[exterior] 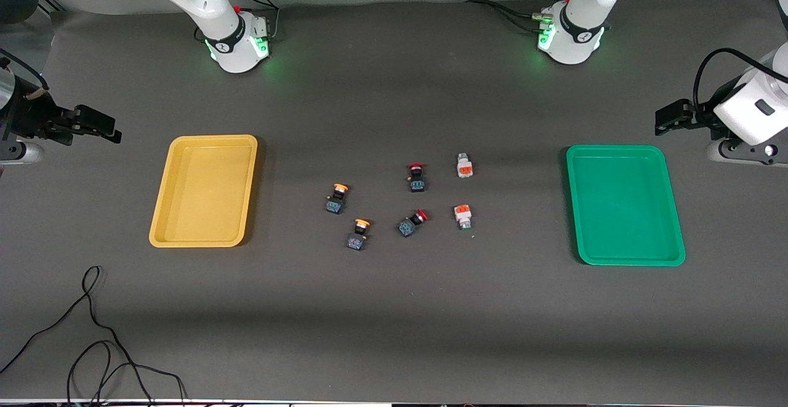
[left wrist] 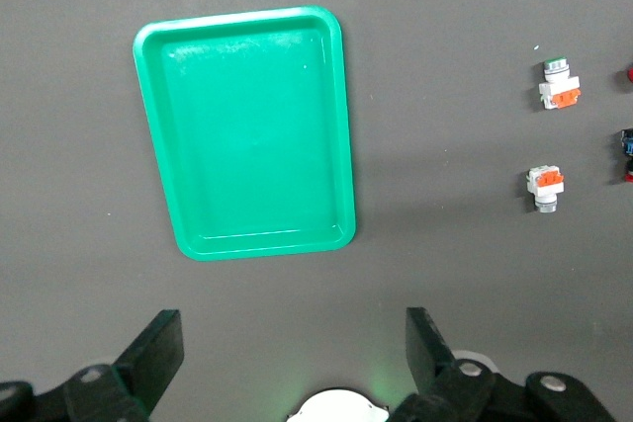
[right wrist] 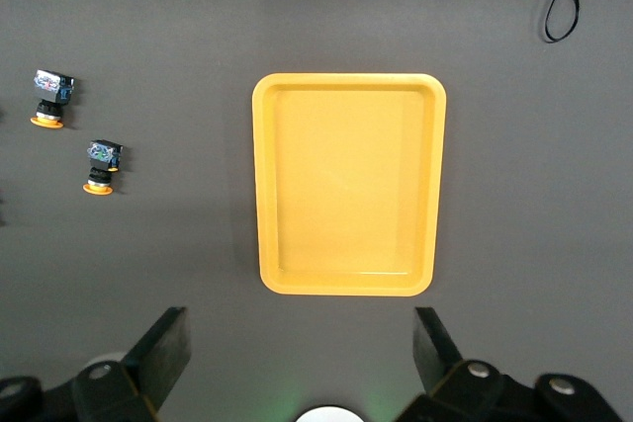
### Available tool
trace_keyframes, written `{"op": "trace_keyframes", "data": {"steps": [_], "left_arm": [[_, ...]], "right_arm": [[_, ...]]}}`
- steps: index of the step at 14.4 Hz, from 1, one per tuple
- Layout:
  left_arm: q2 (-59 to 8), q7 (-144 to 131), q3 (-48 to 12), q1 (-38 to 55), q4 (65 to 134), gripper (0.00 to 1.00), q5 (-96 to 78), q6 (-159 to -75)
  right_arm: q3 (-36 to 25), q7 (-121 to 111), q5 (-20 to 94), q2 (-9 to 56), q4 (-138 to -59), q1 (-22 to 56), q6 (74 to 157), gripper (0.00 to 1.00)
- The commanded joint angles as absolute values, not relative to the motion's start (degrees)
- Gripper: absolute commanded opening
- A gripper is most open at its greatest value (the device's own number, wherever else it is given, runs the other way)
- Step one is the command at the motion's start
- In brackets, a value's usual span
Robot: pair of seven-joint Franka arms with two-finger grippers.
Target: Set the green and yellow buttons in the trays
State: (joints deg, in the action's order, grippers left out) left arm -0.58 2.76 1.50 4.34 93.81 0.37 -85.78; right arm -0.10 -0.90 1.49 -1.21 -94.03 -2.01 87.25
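Two yellow-capped buttons [exterior: 336, 198] [exterior: 359, 234] and two white buttons with orange bands [exterior: 465, 165] [exterior: 463, 216] lie mid-table between the trays. The yellow tray [exterior: 161, 210] lies toward the right arm's end and the green tray [exterior: 671, 234] toward the left arm's end; both hold nothing. My left gripper [exterior: 668, 117] hangs open and empty over bare table beside the green tray [left wrist: 247, 135]; the white buttons [left wrist: 559, 86] [left wrist: 545, 188] show in its view. My right gripper [exterior: 98, 125] hangs open and empty beside the yellow tray [right wrist: 346, 185]; the yellow buttons [right wrist: 49, 98] [right wrist: 101, 165] show there.
Two red-capped black-blue switches [exterior: 417, 177] [exterior: 412, 223] lie among the buttons. A loose black cable [exterior: 92, 333] curls on the table nearer the front camera than the yellow tray. The arm bases [exterior: 237, 44] [exterior: 569, 37] stand at the table's back edge.
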Motion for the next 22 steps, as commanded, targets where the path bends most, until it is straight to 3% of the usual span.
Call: {"op": "trace_keyframes", "data": {"steps": [1,14,18,22], "left_arm": [[0.18,1.06,2.20,5.54,93.60,1.00,-0.09,-85.52],[-1.93,1.05,2.29,5.45,91.05,1.00,0.18,-84.90],[-1.85,0.44,2.11,5.71,92.19,1.00,-0.09,-85.34],[-1.32,-8.76,-2.10,8.17,99.03,1.00,-1.75,-91.12]], "right_arm": [[-0.44,-2.11,2.37,-0.61,-92.46,-2.02,86.75,1.00],[-0.44,2.10,4.92,1.58,-92.20,-1.50,84.73,1.00],[-0.09,10.69,6.15,5.09,-92.02,3.16,84.64,1.00],[-0.09,17.82,8.77,12.54,-89.05,7.46,84.81,1.00]]}}
